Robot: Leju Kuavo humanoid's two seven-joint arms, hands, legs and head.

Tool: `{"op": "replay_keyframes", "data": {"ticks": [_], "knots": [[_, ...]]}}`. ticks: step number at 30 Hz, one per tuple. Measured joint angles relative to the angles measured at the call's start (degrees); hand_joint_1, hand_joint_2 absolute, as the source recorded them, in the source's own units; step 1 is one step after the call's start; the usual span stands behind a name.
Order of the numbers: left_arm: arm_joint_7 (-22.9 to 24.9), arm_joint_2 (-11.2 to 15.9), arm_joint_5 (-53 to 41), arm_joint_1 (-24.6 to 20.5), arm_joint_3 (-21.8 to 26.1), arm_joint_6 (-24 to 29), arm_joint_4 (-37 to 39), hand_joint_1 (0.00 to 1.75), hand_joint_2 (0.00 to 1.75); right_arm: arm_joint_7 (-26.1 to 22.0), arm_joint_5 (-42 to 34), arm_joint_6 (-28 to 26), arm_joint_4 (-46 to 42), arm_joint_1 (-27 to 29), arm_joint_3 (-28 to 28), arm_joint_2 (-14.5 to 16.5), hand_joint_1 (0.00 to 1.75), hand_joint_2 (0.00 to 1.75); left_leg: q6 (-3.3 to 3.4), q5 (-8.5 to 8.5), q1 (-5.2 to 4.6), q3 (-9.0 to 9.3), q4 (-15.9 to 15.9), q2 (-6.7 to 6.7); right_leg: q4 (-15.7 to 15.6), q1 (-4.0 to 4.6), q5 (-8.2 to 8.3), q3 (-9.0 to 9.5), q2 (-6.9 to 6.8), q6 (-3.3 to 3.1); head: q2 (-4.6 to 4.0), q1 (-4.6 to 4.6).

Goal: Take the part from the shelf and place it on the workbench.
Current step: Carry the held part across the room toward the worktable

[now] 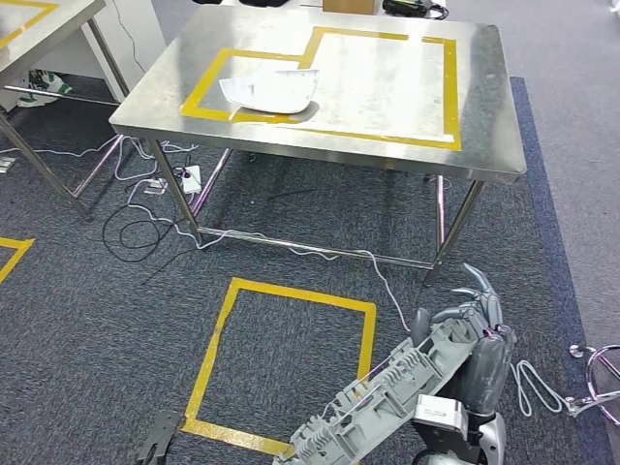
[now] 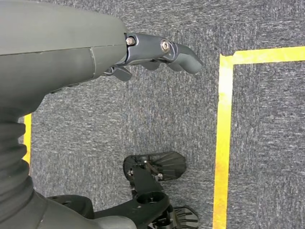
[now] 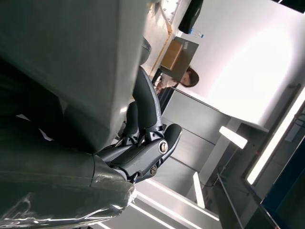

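Observation:
A long grey ribbed plastic part [image 1: 380, 397] is held by my right hand [image 1: 479, 334] low at the bottom right of the head view, over the carpet and short of the workbench. In the right wrist view the part [image 3: 72, 62] looms large, with dark fingers [image 3: 144, 143] wrapped against it. The steel workbench [image 1: 482, 116] stands ahead, marked with a yellow tape outline, and a white curved part [image 1: 270, 90] lies inside it at the left. My left hand [image 2: 162, 52] hangs over the carpet, fingers stretched out and holding nothing.
A second steel table [image 1: 44, 19] stands at the far left. Loose cables [image 1: 146, 194] trail under the tables. A yellow tape square [image 1: 293, 358] marks the carpet before the workbench. A metal ring stand [image 1: 600, 378] sits at the right edge. A person [image 3: 187, 76] is behind.

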Motion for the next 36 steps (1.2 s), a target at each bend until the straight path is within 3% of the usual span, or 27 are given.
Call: {"op": "replay_keyframes", "data": {"ticks": [12,16,18,19,22,23,24,25,27,29,31,33,34,36], "knots": [[-0.1,0.2,-0.2,0.0,0.0,0.0,0.0,0.00,1.75,0.0,0.0,0.0,0.0,0.0,0.0,0.0,1.75,1.75,0.04,-0.04,-0.01,-0.03,0.1,0.00,-0.1,-0.07,0.03,0.02,0.00,0.03,0.00,0.00],[-0.1,0.4,-0.2,0.0,0.0,0.0,0.0,0.00,1.75,0.0,0.0,0.0,0.0,0.0,0.0,0.2,1.75,1.75,1.24,-0.04,-0.24,-0.13,0.0,-0.01,-0.6,-0.33,0.36,0.18,-0.03,0.77,0.00,-0.06],[-0.1,0.3,-0.2,0.0,0.0,0.0,0.0,0.00,1.75,-0.1,0.0,0.0,-0.1,0.0,0.0,0.3,1.75,1.75,1.52,0.69,0.13,0.52,-1.4,0.04,0.0,-0.23,-0.24,-0.10,0.13,1.13,0.00,0.08],[-0.2,0.2,-0.2,-0.1,0.0,0.0,0.0,0.00,1.75,-0.1,0.0,0.0,-0.1,0.0,0.0,0.3,1.75,1.75,1.58,1.05,0.41,0.87,-2.0,0.08,1.7,-0.22,-1.32,-0.84,0.25,1.38,0.00,0.20],[-0.2,0.2,-0.2,-0.1,0.0,0.0,0.0,0.00,1.75,-0.2,0.0,0.0,-0.1,0.1,0.0,0.3,1.75,1.75,1.51,1.25,0.83,1.08,-2.4,0.11,12.0,-0.88,-6.11,-5.70,0.43,2.37,0.00,0.44],[-0.2,0.2,-0.2,-0.1,0.0,0.0,0.0,0.00,1.75,-0.2,-0.1,0.0,-0.1,0.1,0.0,0.3,1.75,1.75,1.38,1.19,0.95,1.12,-2.4,0.09,14.3,-1.15,-6.63,-6.84,0.43,2.72,0.00,0.44],[-0.2,0.1,-0.3,0.0,0.0,0.0,0.0,0.00,1.75,-0.2,-0.1,0.0,0.0,0.1,0.0,0.3,1.75,1.75,1.10,1.08,1.16,1.22,-2.3,0.07,14.2,-1.42,-5.95,-6.87,0.41,3.09,0.00,0.43],[-0.2,0.1,-0.3,0.0,0.0,0.0,0.0,0.00,1.75,-0.2,-0.1,0.0,0.0,0.1,0.0,0.3,1.75,1.75,0.72,0.90,1.48,1.39,-2.2,0.04,11.8,-1.71,-4.25,-5.68,0.37,3.48,0.00,0.43],[-0.2,0.1,-0.3,0.0,0.0,0.0,0.0,0.00,1.75,-0.2,-0.1,0.0,0.0,0.0,0.0,0.3,1.75,1.75,-0.37,0.35,2.03,1.72,-1.8,-0.02,4.0,-2.16,-0.72,-1.56,0.24,4.28,0.00,0.59],[-0.2,0.2,-0.3,-0.1,0.0,0.0,0.0,0.00,1.75,-0.2,-0.1,0.0,0.0,-0.1,0.0,0.4,1.75,1.75,-1.38,-0.04,2.18,1.76,-1.2,-0.06,-0.1,-2.15,0.14,0.66,0.47,3.70,0.00,0.66],[-0.2,0.2,-0.3,-0.2,0.0,0.0,0.0,0.00,1.75,-0.1,-0.1,0.0,0.1,-0.1,-0.1,0.4,1.75,1.75,-2.09,0.06,2.31,1.87,-1.4,-0.04,-0.2,-1.77,-0.22,0.62,0.91,2.10,0.00,0.37],[-0.2,0.1,-0.3,-0.2,0.0,0.0,0.0,0.00,1.75,-0.1,-0.1,0.0,0.0,-0.2,-0.1,0.4,1.75,1.75,-2.51,-0.34,2.67,1.96,-1.4,-0.28,-0.9,-1.54,0.00,0.95,1.12,0.90,0.00,0.06],[-0.3,0.1,-0.3,-0.3,0.0,0.0,0.0,0.00,1.75,-0.1,-0.1,0.0,0.0,-0.3,-0.1,0.4,1.75,1.75,-2.53,-1.40,2.72,1.28,0.0,-0.59,-1.3,-1.53,0.17,1.15,1.20,0.40,0.00,-0.07],[-0.3,0.0,-0.3,-0.2,0.0,0.0,0.0,0.00,1.75,-0.2,-0.1,0.0,0.0,-0.4,0.0,0.4,1.75,1.75,-2.29,-5.08,2.48,-2.21,6.8,-1.39,-1.6,-1.53,0.26,1.25,1.26,-0.19,0.00,-0.30]]}}
